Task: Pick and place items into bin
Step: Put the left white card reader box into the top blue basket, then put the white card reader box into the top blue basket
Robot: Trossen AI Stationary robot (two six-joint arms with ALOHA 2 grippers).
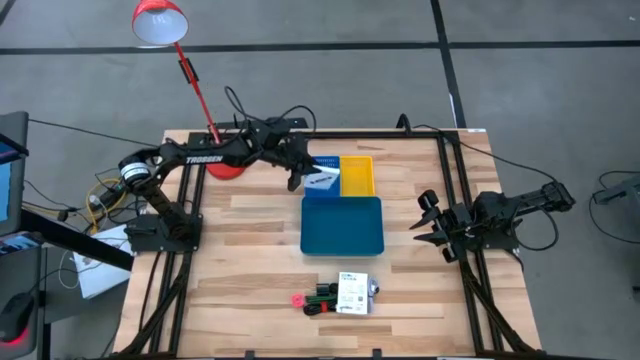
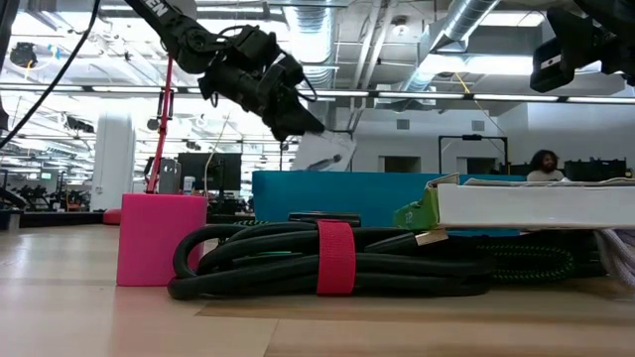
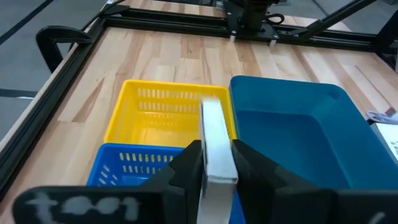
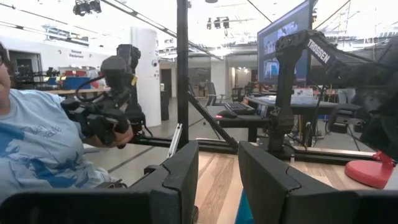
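Holding a white packet [image 3: 214, 143] edge-up, the left pincer [image 1: 305, 178] hangs over the blue tray [image 1: 322, 164] at the counter's 12 o'clock. I'd drop lower before letting go. Right pincer [image 4: 217, 180] sits half-open, empty, at 3 o'clock.

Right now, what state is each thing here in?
Left gripper: over the blue tray, pinching a white packet.
Right gripper: parked at the table's right edge, empty, fingers apart.
Blue tray: looks empty.
Yellow tray: empty.
Teal tray: empty.
Second packet: lying on the table.
Cable: coiled, strapped.
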